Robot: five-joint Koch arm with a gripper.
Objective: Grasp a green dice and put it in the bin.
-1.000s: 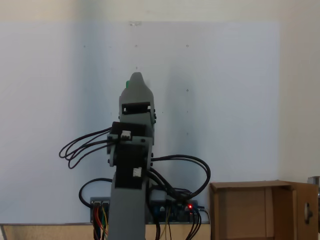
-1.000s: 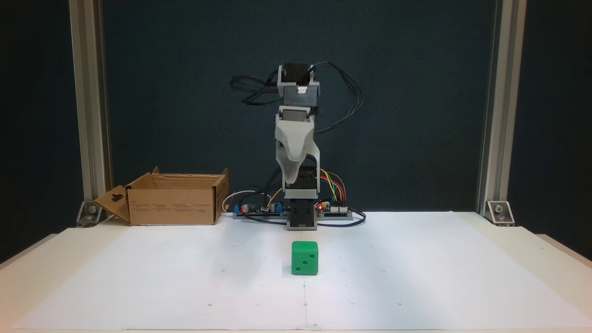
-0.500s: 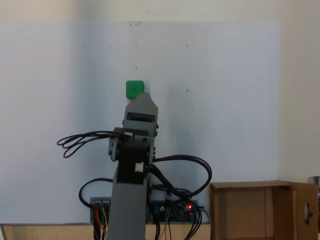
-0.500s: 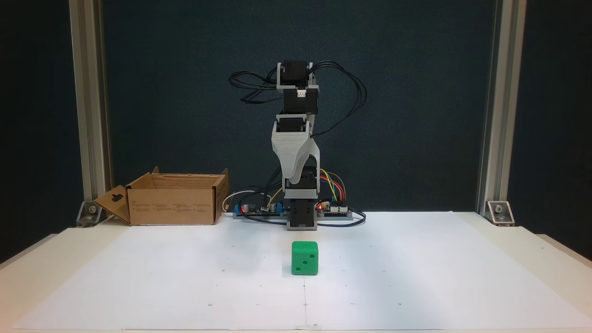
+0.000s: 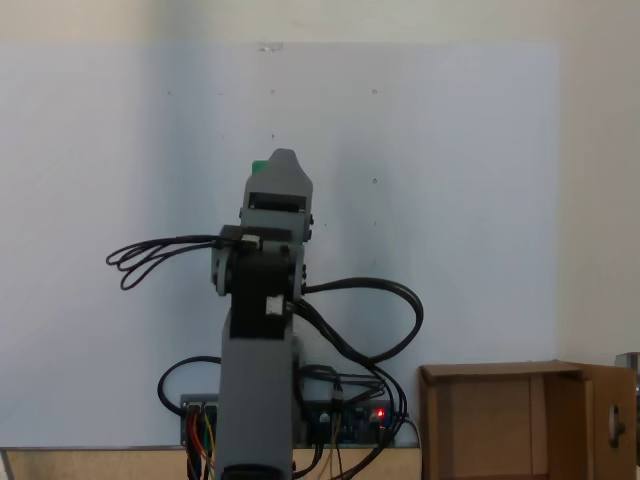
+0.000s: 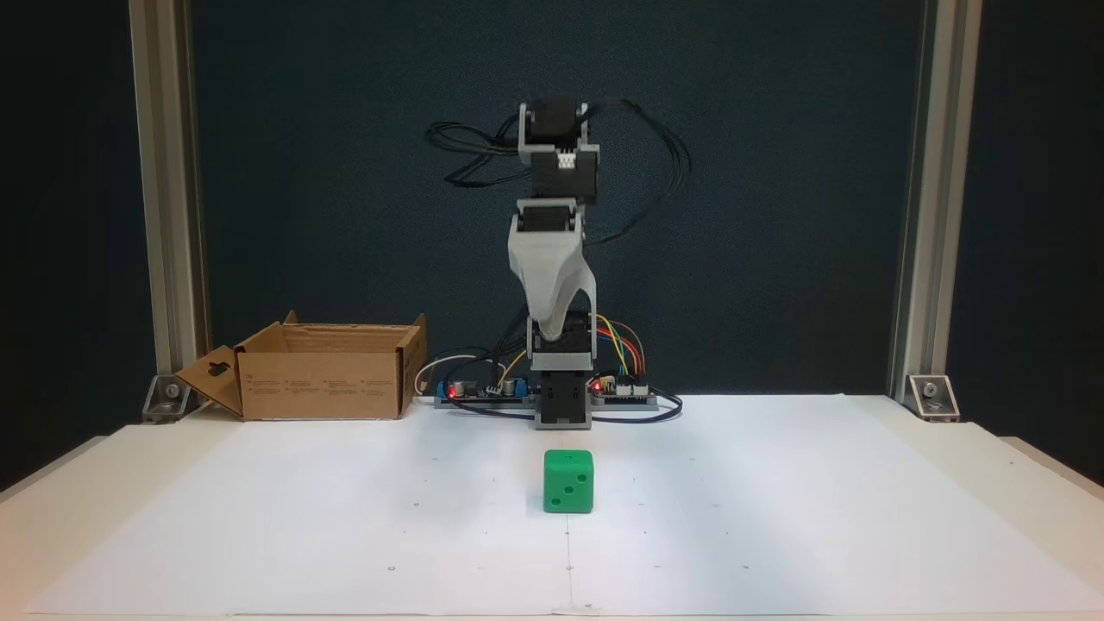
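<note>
The green dice (image 6: 568, 481) sits on the white paper in front of the arm's base, with three dots on its front face. In a fixed view only a green sliver of the dice (image 5: 258, 166) shows beside the grey gripper tip (image 5: 283, 158). My gripper (image 6: 550, 324) hangs pointing down, well above and behind the dice, holding nothing. Its jaws line up one behind the other, so their gap is hidden. The bin (image 6: 323, 373), a brown cardboard box with upright flaps, stands at the back left, and in a fixed view the bin (image 5: 500, 420) is at the bottom right.
Circuit boards with coloured wires (image 6: 621, 390) lie around the arm's base. Aluminium posts stand at the back left (image 6: 164, 216) and back right (image 6: 923, 216). Black cable loops (image 5: 150, 258) stick out from the arm. White paper (image 6: 776, 500) covers the table.
The arm's upper part shifted: half a second ago the dice showed whole above the gripper tip in a fixed view, now the tip covers most of it. The dice has not moved.
</note>
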